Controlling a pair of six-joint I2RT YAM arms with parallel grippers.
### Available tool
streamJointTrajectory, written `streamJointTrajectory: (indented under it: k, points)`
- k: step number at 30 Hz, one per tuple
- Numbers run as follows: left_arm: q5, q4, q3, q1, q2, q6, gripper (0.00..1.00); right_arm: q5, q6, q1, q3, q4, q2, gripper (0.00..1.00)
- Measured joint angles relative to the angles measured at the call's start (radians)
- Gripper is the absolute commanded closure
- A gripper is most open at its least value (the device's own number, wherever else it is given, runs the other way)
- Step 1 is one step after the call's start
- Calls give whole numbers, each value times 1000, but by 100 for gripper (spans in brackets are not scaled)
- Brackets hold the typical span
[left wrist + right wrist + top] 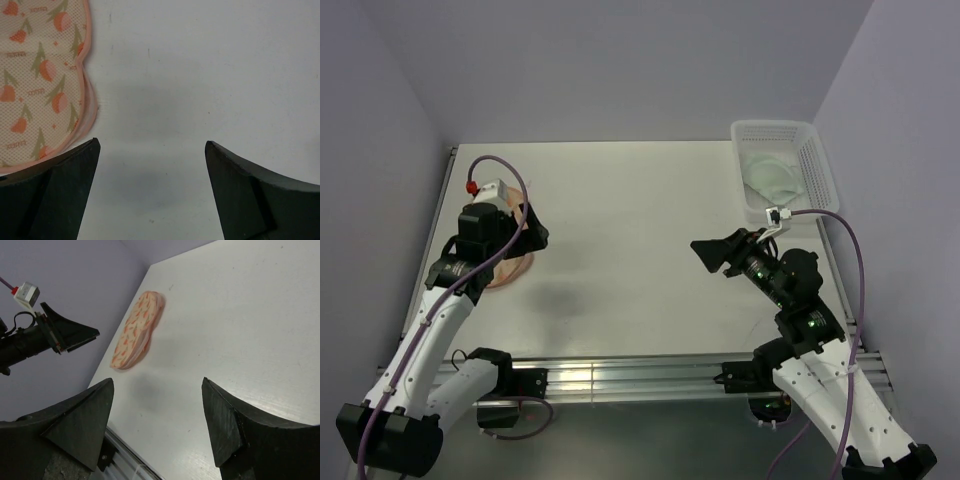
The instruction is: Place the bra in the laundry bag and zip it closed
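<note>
Hidden or unclear: in the top view the left arm covers most of the laundry bag (136, 332), and only its near end and part of its far end show. The left wrist view cuts the bag off at the frame's top and left edges. Whether the zip is run shut, I cannot tell. The bra (770, 182) reads only as a small pale mint heap, so its long axis and the direction of its cups cannot be resolved. Count: one bra, one laundry bag, one white perforated basket (817, 160), two grippers. Positions are referenced to the basket. The bra lies inside it. The bag lies well apart from it, across the tabletop (640, 220) on the left side, flat, folded shut, printed side up. In the right wrist view the bag's long axis runs along the tabletop's left edge, near to far. Left gripper (151, 144): far from the basket, over bare tabletop just beside the bag's rim, jaws released wide, nothing between them. Right gripper (156, 384): near the basket, facing away from it toward the bag, jaws parted, grasping nothing.
</note>
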Motion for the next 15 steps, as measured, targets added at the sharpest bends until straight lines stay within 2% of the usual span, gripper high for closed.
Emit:
streamJointTrajectory:
  k: [3,7,8,11,15]
  points:
    - [-23,1,0,0,2,0,13,-6,-1,0,0,1,3,24]
    - [-48,1,5,0,32,2,38,-19,0,0,-8,16,18,27]
    - [-53,1,9,0,49,5,47,-22,0,0,-11,19,22,28]
    - [-79,5,26,0,108,12,55,-29,0,0,-24,29,35,29]
    - [-131,13,35,-5,196,19,57,-40,1,0,-45,48,46,30]
